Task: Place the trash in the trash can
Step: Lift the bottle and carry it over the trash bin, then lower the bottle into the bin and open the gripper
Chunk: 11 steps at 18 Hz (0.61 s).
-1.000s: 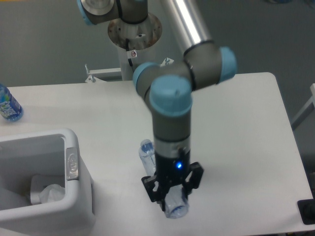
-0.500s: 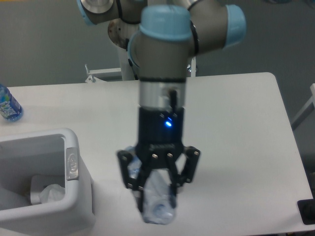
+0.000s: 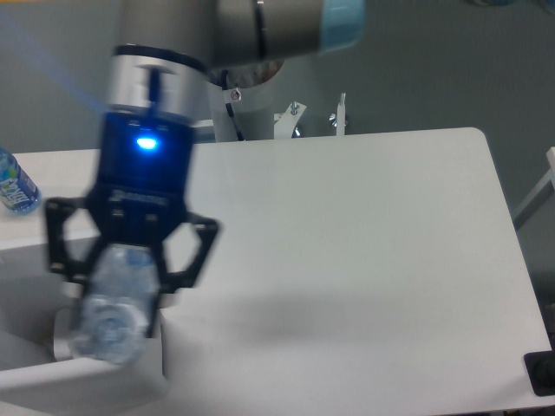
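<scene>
Clear plastic bottle (image 3: 111, 319), crinkled and translucent with a pale bluish cast, hangs base-toward-camera in the gripper (image 3: 117, 299), its round ribbed bottom showing as a blurred disc. The black fingers (image 3: 156, 290) are clenched on it from both sides, and the black linkage arms splay out left and right of the bottle. The whole wrist is smeared by motion blur, so the label cannot be read. The bottle is held up off the table, over the trash can (image 3: 87, 380), covering most of the opening from this view.

The trash can is a boxy white plastic bin with thick, smooth walls and a rounded corner; only its near rim, right wall and a bit of the interior at lower left show around the gripper. Something whitish lies inside, only partly seen, since the gripper and bottle stand in front.

The gripper body is a matte black block with a glowing blue light (image 3: 145, 143) on its face, joined to a silver band and the grey arm (image 3: 234, 22) with a light blue cap at the top edge.

The table (image 3: 364, 251) is a smooth white slab with rounded corners, carrying a soft grey shadow to the right of the bin. At the far left edge lies a second bottle with a blue label (image 3: 13, 184), well apart from the gripper. Behind the table stands the arm's round metal base (image 3: 251, 87) with small bracket pieces beside it, against a grey floor.
</scene>
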Tool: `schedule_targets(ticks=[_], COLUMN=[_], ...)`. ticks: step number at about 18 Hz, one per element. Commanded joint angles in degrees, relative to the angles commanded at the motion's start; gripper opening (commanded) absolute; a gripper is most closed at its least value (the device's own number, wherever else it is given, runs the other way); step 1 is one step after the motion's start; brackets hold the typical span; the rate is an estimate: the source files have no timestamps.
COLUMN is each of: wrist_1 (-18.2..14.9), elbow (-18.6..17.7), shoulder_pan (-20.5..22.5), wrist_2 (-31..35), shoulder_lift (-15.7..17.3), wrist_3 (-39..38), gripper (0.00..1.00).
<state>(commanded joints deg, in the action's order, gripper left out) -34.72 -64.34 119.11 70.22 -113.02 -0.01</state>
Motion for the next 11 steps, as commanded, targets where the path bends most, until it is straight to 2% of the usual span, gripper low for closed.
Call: schedule_targets(ticks=[4, 5, 6, 7, 11], wrist_1=[0.09, 0.09, 0.09, 0.09, 0.0], elbow=[-0.35, -0.61, -0.62, -0.62, -1.49], shoulder_pan=[-3.26, -3.35, -3.35, -3.35, -3.09], wrist_2=[0.0, 0.0, 0.0, 0.0, 0.09], shoulder_lift=[-1.76, -1.85, -1.85, -1.68, -0.36], wrist_3=[1.68, 1.68, 1.68, 1.59, 0.97], gripper=[0.62, 0.77, 0.96, 1.0, 1.0])
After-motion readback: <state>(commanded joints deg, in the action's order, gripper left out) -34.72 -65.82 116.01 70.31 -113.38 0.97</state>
